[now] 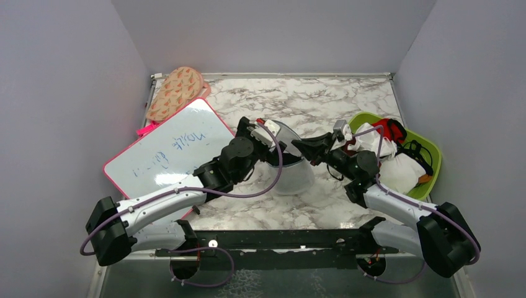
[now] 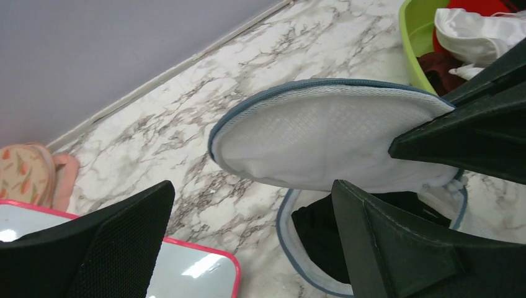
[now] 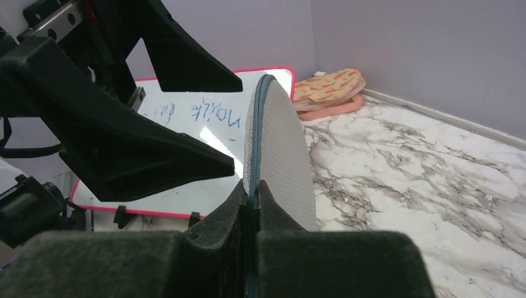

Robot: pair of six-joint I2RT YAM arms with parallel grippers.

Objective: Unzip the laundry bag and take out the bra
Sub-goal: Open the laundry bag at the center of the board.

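Pinched the raised, unzipped lid of the squat white mesh laundry bag at marble desk centre in the right end effector, held the left end effector spread at its ten o'clock, seemingly next to take hold of the lid, with the small black fabric bra inside.

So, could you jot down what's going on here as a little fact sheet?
laundry bag: white mesh drum at mid-table, unzipped, its round top flap lifted
bra: black fabric inside the open bag, not yet out
right gripper: shut on the flap's zipper edge, holding it up
left gripper: open, empty, at the bag's opening
tray: lime-green, to the right, holding red and white cloths
whiteboard: pink-edged, to the left, with writing on it
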